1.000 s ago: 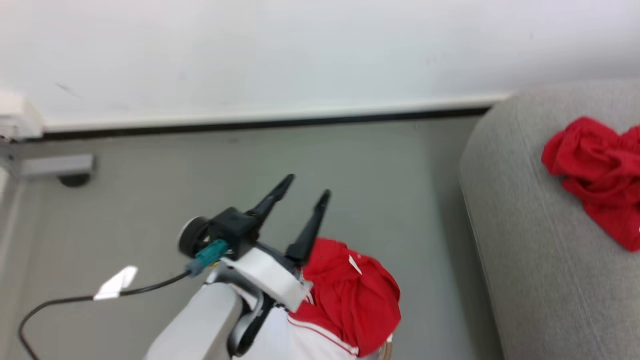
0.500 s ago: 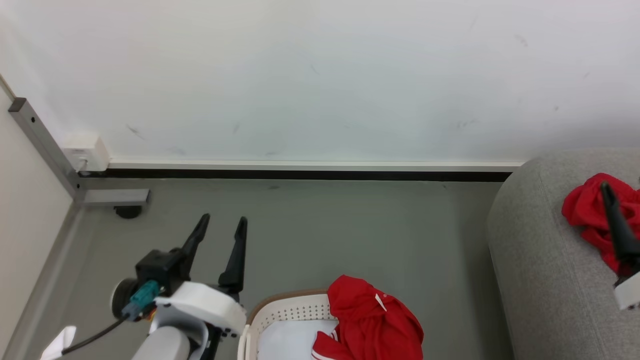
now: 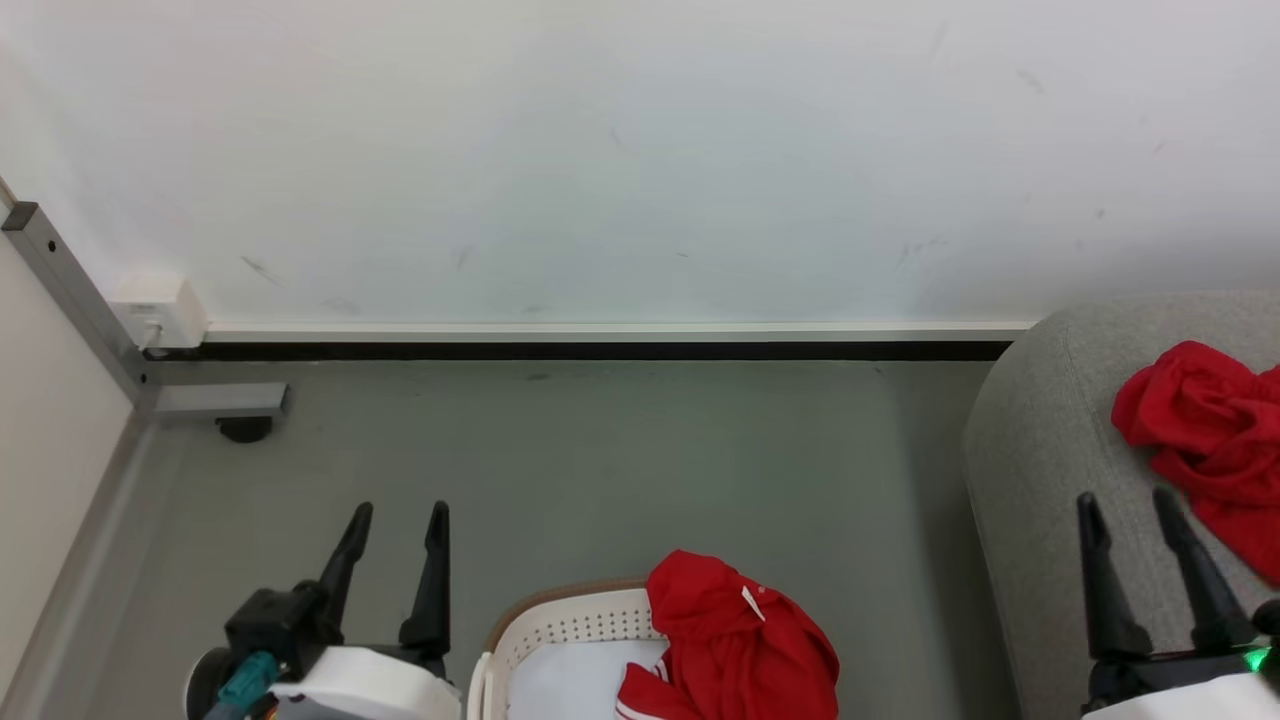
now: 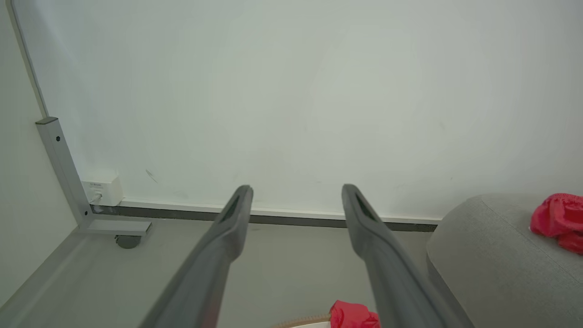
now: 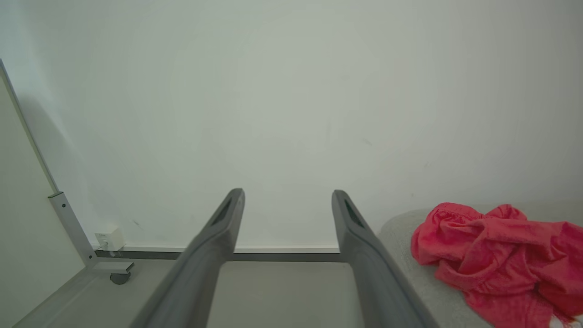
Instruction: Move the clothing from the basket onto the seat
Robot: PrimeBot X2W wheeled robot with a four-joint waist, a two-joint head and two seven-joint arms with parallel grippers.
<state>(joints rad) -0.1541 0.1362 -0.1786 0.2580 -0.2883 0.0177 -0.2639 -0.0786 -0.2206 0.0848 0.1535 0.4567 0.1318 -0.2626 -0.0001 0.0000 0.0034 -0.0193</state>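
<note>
Red clothing [image 3: 1205,430] already on the seat [image 3: 1040,450], just ahead and right of the right pincer [image 3: 1123,497]. More red clothing heaped over the basket [image 3: 570,620] rim, just right of the left pincer [image 3: 400,508], yet to be moved. Both pincers spread apart, gripping nothing. Probably about halfway; deeper contents of the basket hidden, so hard to say exactly.

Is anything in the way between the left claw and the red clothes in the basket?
Nothing visible. The left claw is open, just left of the basket, and the red clothes lie over its rim with nothing on top.
</note>
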